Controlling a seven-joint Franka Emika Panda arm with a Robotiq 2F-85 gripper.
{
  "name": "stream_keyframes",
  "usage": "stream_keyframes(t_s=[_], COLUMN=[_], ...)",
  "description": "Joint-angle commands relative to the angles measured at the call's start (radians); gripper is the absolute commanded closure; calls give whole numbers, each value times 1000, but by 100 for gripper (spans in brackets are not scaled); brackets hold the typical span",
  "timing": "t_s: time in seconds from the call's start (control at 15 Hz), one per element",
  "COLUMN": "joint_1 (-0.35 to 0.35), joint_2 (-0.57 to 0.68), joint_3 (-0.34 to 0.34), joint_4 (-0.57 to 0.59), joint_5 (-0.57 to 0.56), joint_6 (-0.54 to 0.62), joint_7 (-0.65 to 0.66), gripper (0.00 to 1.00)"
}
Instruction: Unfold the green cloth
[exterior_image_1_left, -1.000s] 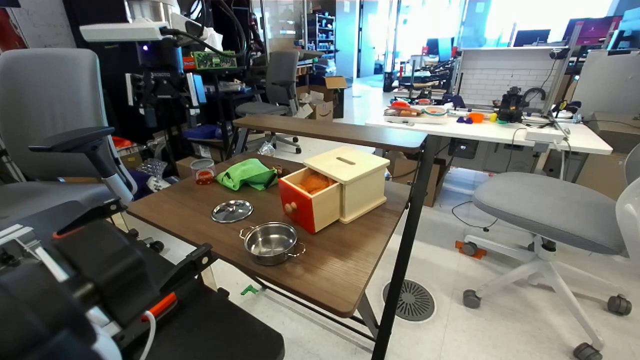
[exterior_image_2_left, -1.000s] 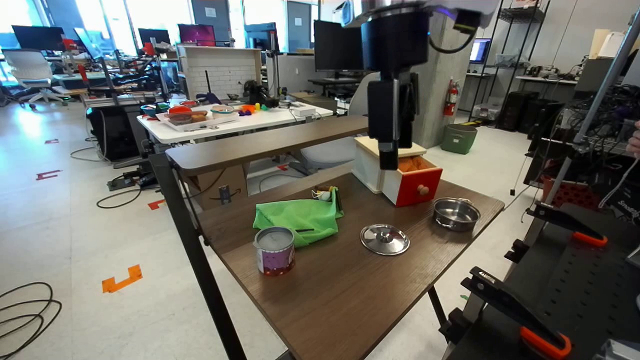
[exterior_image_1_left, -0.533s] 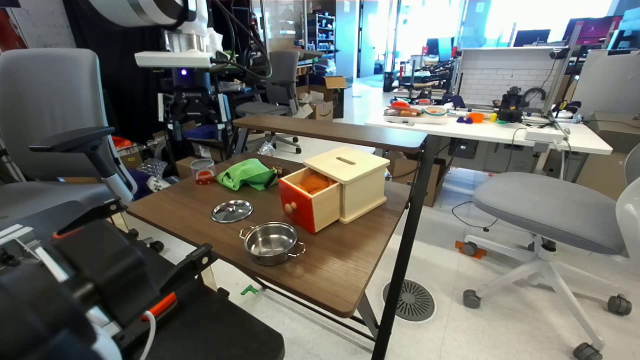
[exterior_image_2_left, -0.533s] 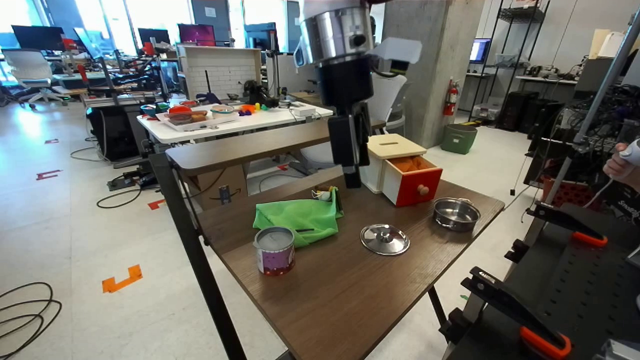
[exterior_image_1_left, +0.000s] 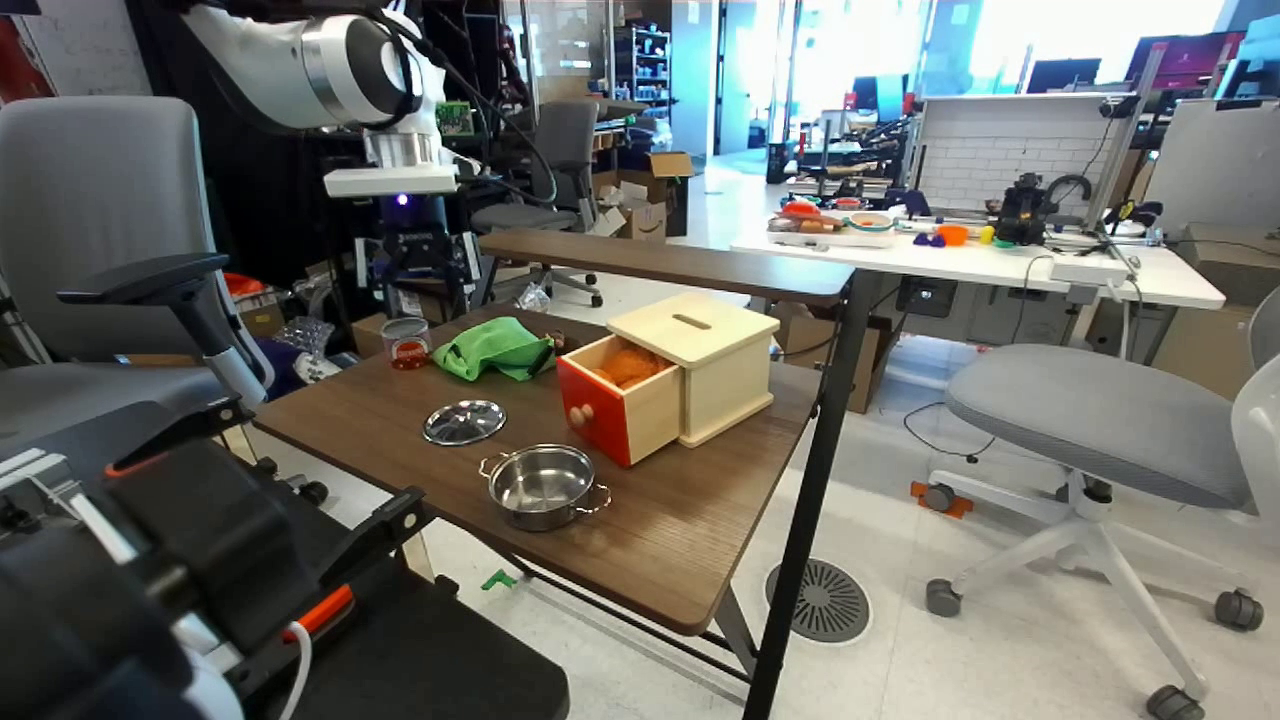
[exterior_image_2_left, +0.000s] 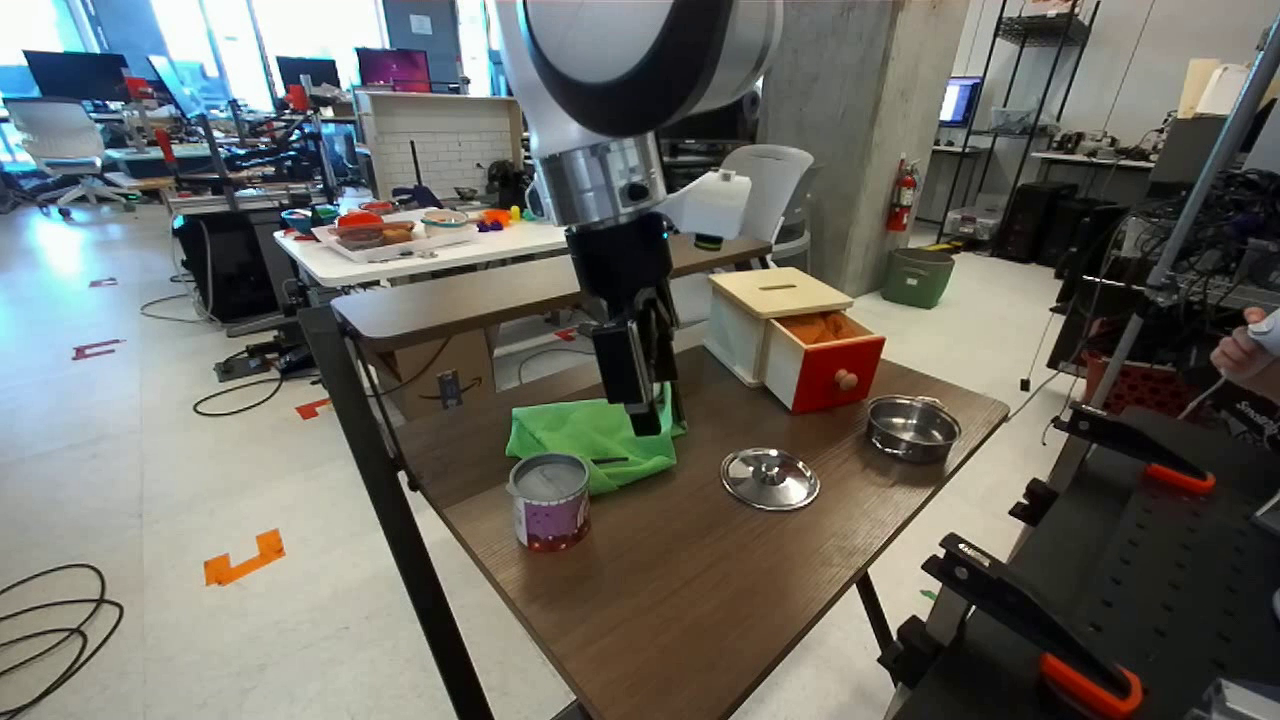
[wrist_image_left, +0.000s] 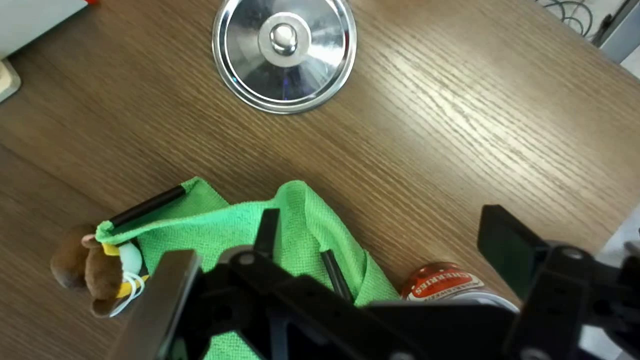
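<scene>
Zero unfolding done, by my read: the green cloth (wrist_image_left: 215, 235) lies bunched on the table (exterior_image_2_left: 720, 590), overlapping folds plain in the wrist view and a rumpled heap in both exterior views. No part of it looks properly spread out.

My gripper (wrist_image_left: 380, 225) holds nothing, jaws standing wide apart. In an exterior view the gripper (exterior_image_1_left: 422, 305) hangs apart from the cloth, no contact. I'd call this the approach, so very early.

Neighbours: can (wrist_image_left: 442, 281) just beside the cloth, brown plush toy (wrist_image_left: 102, 277) at a corner across from it. Can't tell if that corner rests on the toy or only meets it. Two black strips (wrist_image_left: 336, 275) show on the cloth; can't tell if attached or loose. Lid (wrist_image_left: 285, 55) sits apart, not a problem.

Left to do, all of it: come down on a loose edge, pinch a single layer, lift, draw it out toward the lid, lay flat, let go. Likely more than one pull. Main risk as I see it: catching two layers and just shifting the bundle, or dragging the can or toy along.
</scene>
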Motion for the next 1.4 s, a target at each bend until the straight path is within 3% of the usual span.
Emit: stream_keyframes(t_s=[0.0, 0.4, 1.07, 1.13, 1.2, 1.33], joint_1=[23, 13, 29, 31, 32, 32], joint_2=[70, 122, 196, 204, 211, 221], joint_3=[-22, -28, -37, -38, -37, -35], joint_4=[90, 101, 134, 140, 146, 156], joint_5=[-26, -21, -29, -30, -30, -29], joint_6=[15, 90, 73, 69, 64, 61], joint_7=[11, -7, -16, -17, -20, -23], gripper=[0, 0, 0, 7, 28, 34])
